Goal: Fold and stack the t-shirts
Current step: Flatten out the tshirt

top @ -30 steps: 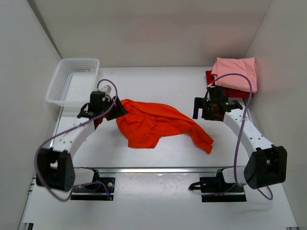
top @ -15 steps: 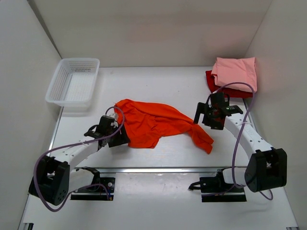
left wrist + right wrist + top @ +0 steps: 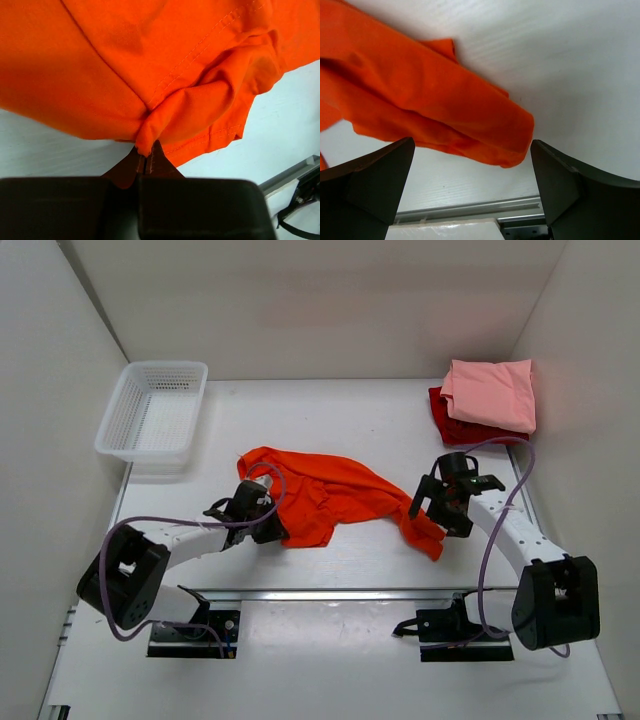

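Near edge: a metal rail [image 3: 330,593] was noted across the smooth white table [image 3: 340,415], with both arm bases bolted by it.

Orange t-shirt [image 3: 320,495]: soft woven cloth with stitched hems, seen crumpled and spread at mid-table, one narrow rumpled end trailing toward the right.

Left gripper [image 3: 147,160]: jaws were found pressed together on a small pinched fold at the near left hem of the orange t-shirt, the cloth bunched into creases just above the fingertips.

Right gripper [image 3: 472,141]: dark fingers [image 3: 370,185] were seen spread fully wide over the trailing right end of the shirt. The rounded cloth end was framed between them and nothing was gripped; whether cloth was touched could not be told.

Far right corner: a light pink t-shirt [image 3: 490,393] was recorded folded flat on a dark red t-shirt [image 3: 450,425], well apart from the orange one.

Far left: a white plastic mesh basket [image 3: 152,420], rectangular, was noted upright by the wall.

Plain white panels [image 3: 320,300] were seen enclosing the table on three sides.
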Available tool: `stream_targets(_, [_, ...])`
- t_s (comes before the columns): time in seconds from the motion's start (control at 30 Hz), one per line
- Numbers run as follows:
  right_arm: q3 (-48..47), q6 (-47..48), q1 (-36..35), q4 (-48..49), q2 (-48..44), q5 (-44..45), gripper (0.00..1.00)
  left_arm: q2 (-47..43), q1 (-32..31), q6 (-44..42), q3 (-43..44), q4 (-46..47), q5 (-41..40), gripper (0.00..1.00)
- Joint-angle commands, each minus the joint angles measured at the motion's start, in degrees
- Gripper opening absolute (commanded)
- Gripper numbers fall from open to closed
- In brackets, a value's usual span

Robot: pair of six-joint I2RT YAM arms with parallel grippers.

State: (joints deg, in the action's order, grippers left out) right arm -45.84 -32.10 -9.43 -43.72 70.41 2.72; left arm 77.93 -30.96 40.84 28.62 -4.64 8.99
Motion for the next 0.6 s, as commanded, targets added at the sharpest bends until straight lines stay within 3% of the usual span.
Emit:
stream_targets(0.0, [1.3, -3.8, -2.4, -0.5, -2.3, 2.4, 0.99, -0.6, 0.2, -2.5, 1.7, -4.2, 0.1, 0.0])
stream_targets(0.3, [4.1, -4.6, -3.6, -1.6, -4.6, 1.4, 0.99, -15.9, 13.8, -13.7, 9.3, -20.6, -6.4, 0.0])
stream_targets(0.4, [7.1, -6.6, -5.6, -0.5, -4.8, 0.9, 0.99, -16.6, 15.8, -14.5, 9.3, -21.1, -5.3, 0.0])
stream_targets(0.57, [10.6, -8.1, -8.0, 1.4, -4.3, 1.4, 1.0, -15.8, 13.9, -13.9, 7.8, -19.9, -4.4, 0.0])
